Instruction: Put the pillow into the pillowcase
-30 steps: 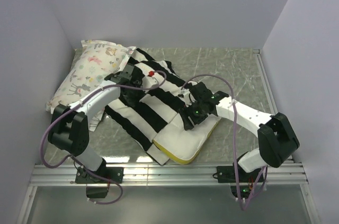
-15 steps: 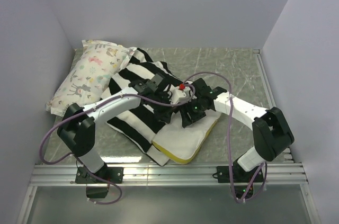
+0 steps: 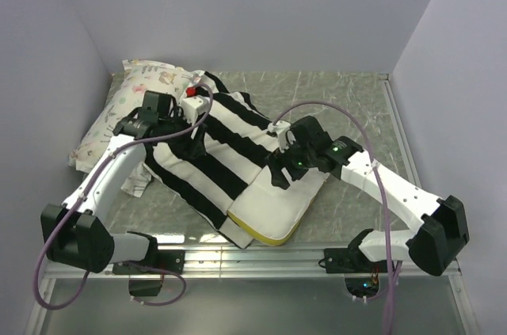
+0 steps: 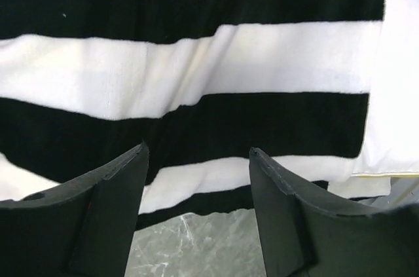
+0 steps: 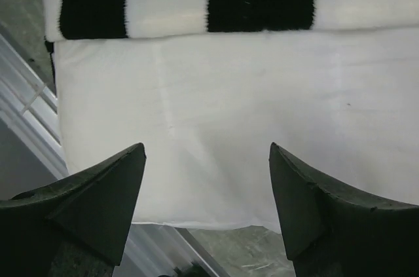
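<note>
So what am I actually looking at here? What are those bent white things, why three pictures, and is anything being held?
This is a robot: a left arm and a right arm, bolted at the near edge of a marbled table. The wide picture is from a fixed camera above and behind them. The two close-ups come from a camera on each wrist, so the dark wedges at the bottom are that arm's own fingers. On the table lie a black-and-white striped pillowcase, a cream pillow partly inside it with its yellow-edged end sticking out, and a smaller printed pillow. The left gripper is open over the stripes, the right gripper open over the cream pillow. Neither holds anything.
</note>
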Controlling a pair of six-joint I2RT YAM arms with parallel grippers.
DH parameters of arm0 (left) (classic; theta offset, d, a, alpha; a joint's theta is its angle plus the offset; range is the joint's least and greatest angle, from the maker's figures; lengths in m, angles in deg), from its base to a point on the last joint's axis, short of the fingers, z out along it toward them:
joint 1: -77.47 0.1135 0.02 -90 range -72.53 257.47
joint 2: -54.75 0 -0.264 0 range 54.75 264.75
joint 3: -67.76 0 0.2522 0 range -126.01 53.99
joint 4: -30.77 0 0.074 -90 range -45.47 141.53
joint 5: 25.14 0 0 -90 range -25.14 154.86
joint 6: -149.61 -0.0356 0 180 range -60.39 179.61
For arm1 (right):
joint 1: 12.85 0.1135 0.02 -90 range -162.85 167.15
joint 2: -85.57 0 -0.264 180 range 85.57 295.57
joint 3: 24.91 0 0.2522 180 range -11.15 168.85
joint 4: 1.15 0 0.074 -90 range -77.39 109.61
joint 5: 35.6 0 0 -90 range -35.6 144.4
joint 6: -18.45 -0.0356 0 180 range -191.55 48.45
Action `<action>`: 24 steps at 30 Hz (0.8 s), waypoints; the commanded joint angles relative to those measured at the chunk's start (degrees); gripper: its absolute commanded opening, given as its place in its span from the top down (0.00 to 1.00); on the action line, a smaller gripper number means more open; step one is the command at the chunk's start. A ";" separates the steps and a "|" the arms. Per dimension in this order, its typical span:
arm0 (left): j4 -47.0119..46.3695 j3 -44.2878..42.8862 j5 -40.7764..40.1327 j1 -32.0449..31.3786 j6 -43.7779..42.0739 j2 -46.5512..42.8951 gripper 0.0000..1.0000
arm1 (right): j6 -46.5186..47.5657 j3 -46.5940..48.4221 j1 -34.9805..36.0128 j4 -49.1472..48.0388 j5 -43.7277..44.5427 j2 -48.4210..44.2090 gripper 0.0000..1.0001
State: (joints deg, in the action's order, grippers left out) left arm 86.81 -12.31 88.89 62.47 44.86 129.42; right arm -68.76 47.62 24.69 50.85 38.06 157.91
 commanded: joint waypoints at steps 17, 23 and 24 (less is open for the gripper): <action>-13.99 -34.56 9.62 -26.74 14.39 45.46 0.41 | 12.50 -0.67 -26.55 7.28 4.29 13.88 0.30; -13.01 -30.59 4.36 -22.01 15.36 36.90 0.30 | 15.58 1.18 -27.78 9.39 2.90 7.76 0.28; -13.01 -28.90 3.31 -21.21 15.36 34.60 0.29 | 17.06 1.70 -27.78 10.09 2.19 6.25 0.28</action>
State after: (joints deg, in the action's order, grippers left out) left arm 77.74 -43.52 91.99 38.51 59.09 172.83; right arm -55.02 46.74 -2.87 58.92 42.15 169.58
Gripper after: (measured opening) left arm 0.700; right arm 0.716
